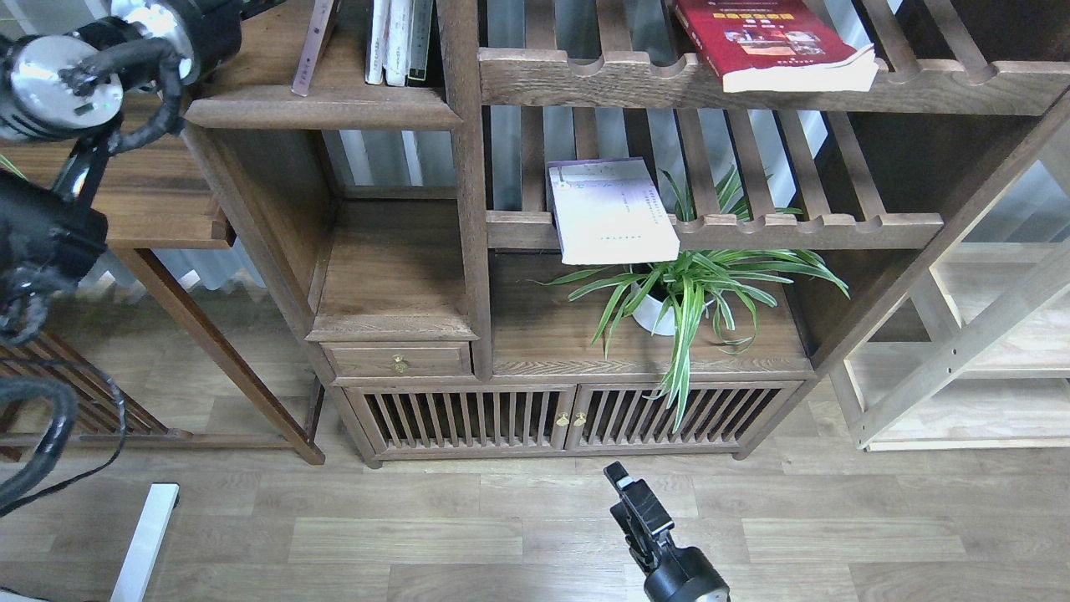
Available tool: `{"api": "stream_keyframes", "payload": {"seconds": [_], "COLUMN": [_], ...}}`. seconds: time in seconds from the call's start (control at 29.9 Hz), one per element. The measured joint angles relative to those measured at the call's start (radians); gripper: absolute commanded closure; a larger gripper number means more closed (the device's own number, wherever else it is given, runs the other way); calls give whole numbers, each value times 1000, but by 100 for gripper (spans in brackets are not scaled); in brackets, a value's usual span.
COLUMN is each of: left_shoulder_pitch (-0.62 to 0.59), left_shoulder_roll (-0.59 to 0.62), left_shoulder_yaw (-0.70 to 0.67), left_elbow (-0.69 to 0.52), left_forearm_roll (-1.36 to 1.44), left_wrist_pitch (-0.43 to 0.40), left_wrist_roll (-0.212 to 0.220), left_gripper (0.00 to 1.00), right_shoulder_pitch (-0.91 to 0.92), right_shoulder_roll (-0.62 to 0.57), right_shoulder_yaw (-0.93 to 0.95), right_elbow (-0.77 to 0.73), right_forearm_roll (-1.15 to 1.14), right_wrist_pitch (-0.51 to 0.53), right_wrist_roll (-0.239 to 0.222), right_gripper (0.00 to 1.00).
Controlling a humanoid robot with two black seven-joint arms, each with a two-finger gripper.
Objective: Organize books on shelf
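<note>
Two books lay on the slatted racks of the dark bookcase (468, 209): the red book (773, 42) flat on the upper rack (585, 75), its page edges hanging past the scalloped front rail, and the pale book (610, 211) flat on the lower rack (794, 227), its near end jutting over the rail above a spider plant (694, 288) in a white pot. A third, maroon book could not be made out for certain. The shelf (322, 109), a solid board with a thick rounded lip at the upper left, carried a thin book (313, 46) leaning to the right and, a little apart from it, a few upright white-spined and dark-spined books (399, 42) against the post. The left arm came in from the left and rose to the top left corner, where its silver joints showed; its end effector ran out of view at the top edge. The right end effector (620, 478) was low over the wood floor (418, 535) in front of the slatted cabinet doors (568, 416), holding nothing; it was seen dark and end-on, so whether its fingers were parted could not be told. Pale shelving (986, 334) stood to the right.
</note>
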Motion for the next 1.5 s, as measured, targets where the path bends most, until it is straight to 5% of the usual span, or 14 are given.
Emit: {"api": "stream_keyframes", "payload": {"seconds": [0.37, 0.84, 1.24, 1.37, 1.5], "left_shoulder_pitch": [-68, 187, 439, 500, 575], "left_shoulder_roll": [-67, 189, 199, 184, 165], "left_shoulder_yaw": [39, -26, -168, -206, -238], "left_elbow": [121, -320, -605, -640, -640], "left_forearm_roll": [-7, -124, -144, -201, -286], "left_wrist_pitch": [-3, -9, -30, -96, -285], "left_wrist_roll": [0, 0, 0, 0, 0], "left_gripper": [0, 0, 1, 2, 5], "right_shoulder_pitch": [0, 29, 121, 140, 147], "right_shoulder_roll": [0, 0, 0, 0, 0], "right_shoulder_yaw": [11, 9, 19, 19, 36], "right_elbow": [0, 0, 68, 81, 143], "right_forearm_roll": [22, 57, 58, 59, 65], "right_wrist_pitch": [0, 0, 0, 0, 0], "right_wrist_roll": [1, 1, 3, 1, 0], "right_gripper": [1, 1, 1, 1, 1]}}
